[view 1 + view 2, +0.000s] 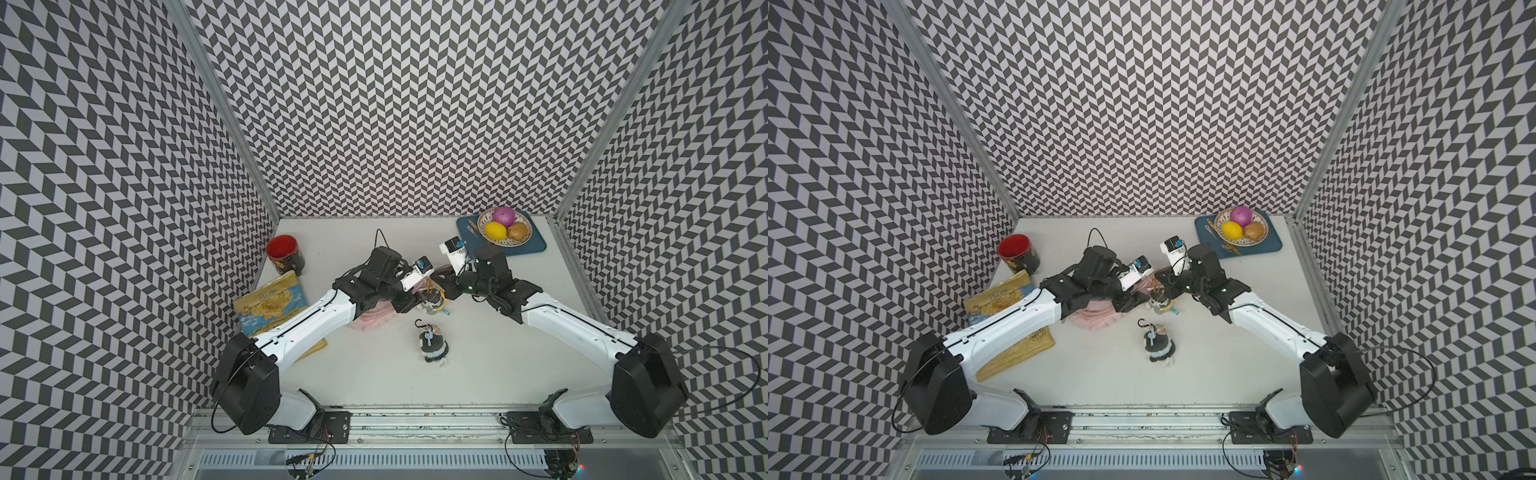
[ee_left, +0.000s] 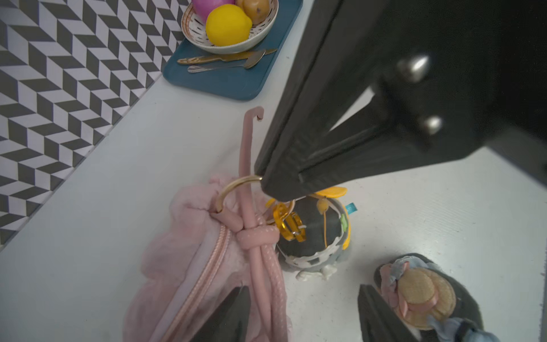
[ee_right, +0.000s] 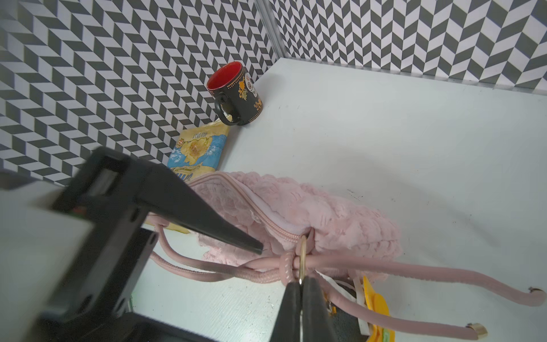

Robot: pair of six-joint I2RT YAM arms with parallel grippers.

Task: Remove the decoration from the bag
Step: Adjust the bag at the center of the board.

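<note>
Currently: bag (image 2: 177, 266), lower left on tabletop (image 2: 133, 154), soft, light, floppy; gold ring (image 2: 236, 182), rigid, pinched in closed right pincer (image 2: 266, 185); left pincer (image 2: 302, 296), bottom centre, agape, empty; decoration (image 2: 313, 239), centre, light plush, likely best taken by yellow clip (image 2: 288, 225).

Fluffy pink cloth bag (image 3: 325, 213), smooth cords; shiny gold metal ring (image 2: 236, 181); matt white bench (image 3: 384, 133); matt black fingers (image 2: 296, 133).
</note>
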